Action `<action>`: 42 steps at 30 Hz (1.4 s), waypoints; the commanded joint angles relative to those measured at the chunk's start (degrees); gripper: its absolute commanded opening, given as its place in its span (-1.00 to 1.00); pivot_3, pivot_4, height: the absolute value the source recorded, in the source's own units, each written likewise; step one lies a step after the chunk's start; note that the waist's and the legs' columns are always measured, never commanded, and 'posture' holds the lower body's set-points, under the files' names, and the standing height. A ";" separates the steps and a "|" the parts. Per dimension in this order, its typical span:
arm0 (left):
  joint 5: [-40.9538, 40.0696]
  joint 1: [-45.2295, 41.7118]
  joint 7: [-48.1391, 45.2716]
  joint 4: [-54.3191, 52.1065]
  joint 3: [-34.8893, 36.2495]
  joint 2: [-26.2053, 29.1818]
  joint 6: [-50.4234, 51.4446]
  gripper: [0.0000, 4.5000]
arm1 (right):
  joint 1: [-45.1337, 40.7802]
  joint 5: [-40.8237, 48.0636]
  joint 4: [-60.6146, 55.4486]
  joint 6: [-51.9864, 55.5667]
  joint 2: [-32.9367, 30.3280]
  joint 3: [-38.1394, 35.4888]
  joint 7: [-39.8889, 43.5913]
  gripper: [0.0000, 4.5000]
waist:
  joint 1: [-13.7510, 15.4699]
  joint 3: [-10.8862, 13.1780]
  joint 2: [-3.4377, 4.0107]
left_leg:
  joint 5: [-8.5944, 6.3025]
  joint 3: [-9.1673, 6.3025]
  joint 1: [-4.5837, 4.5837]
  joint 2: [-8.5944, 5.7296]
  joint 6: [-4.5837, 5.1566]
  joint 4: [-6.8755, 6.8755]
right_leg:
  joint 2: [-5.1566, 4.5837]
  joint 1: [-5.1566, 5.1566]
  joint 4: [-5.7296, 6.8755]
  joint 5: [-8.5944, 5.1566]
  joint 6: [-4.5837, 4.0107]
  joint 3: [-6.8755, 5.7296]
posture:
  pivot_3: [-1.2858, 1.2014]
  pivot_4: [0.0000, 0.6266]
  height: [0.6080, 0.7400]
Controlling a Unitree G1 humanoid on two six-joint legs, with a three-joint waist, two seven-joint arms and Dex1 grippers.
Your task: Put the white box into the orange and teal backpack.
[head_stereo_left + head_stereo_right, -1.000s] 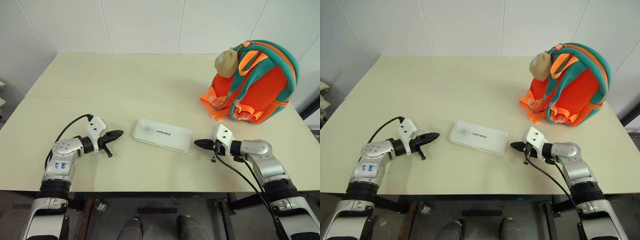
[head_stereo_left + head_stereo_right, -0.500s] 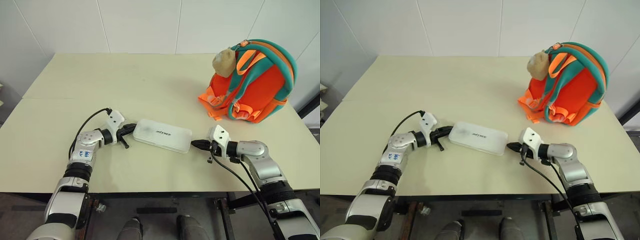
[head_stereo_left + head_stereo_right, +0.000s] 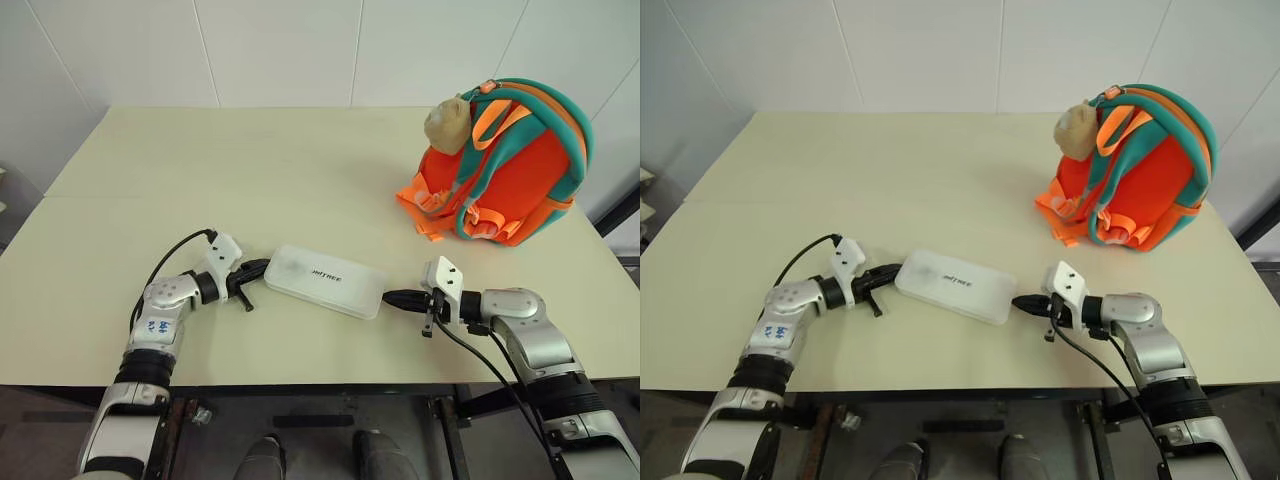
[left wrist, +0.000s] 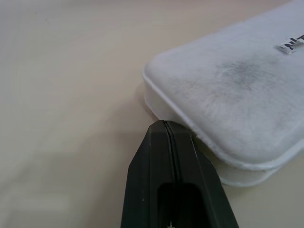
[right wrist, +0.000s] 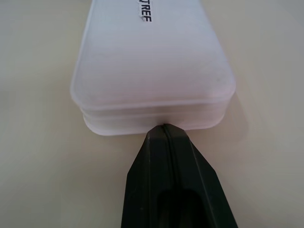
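The box (image 3: 325, 281) lies flat near the front of the table (image 3: 250, 170), lettering up, well apart from the backpack (image 3: 510, 165) standing at the far right corner. A second ago both grippers hung back from its short ends; now the left gripper (image 3: 262, 267) and the right gripper (image 3: 388, 296) have closed in, each with fingers pressed together, tips touching or nearly touching opposite ends. It looks like a two-sided push to shift the box, not yet off the table.
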 commanded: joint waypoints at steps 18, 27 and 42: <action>-3.02 8.88 1.28 -22.69 -1.92 -2.03 13.40 -1.00 | -8.29 -3.28 13.43 -10.93 3.18 -0.09 0.92 -1.00 | 0.26 0.00 0.00 | 0.05 -0.01 0.03 0.00 -0.02 0.06 | 0.00 0.06 -0.03 0.01 -0.05 -0.02 | 0.03 -0.52 1.00; -2.93 9.97 1.47 -23.98 -2.10 -2.10 14.85 -1.00 | -9.21 -5.08 16.03 -13.31 3.09 -0.61 -1.12 -1.00 | 0.25 0.00 0.00 | 0.05 -0.02 0.03 0.00 -0.03 0.06 | 0.00 0.06 -0.04 0.00 -0.06 -0.02 | 0.03 -0.52 1.00; -2.62 3.15 -1.81 -9.95 1.30 6.69 14.55 0.26 | -12.27 -4.89 20.33 -8.80 -7.35 -3.32 2.75 0.43 | 0.04 0.00 0.01 | 0.05 0.00 0.03 0.00 -0.02 -0.03 | 0.00 0.07 -0.15 0.00 -0.07 -0.02 | 0.03 -0.52 1.00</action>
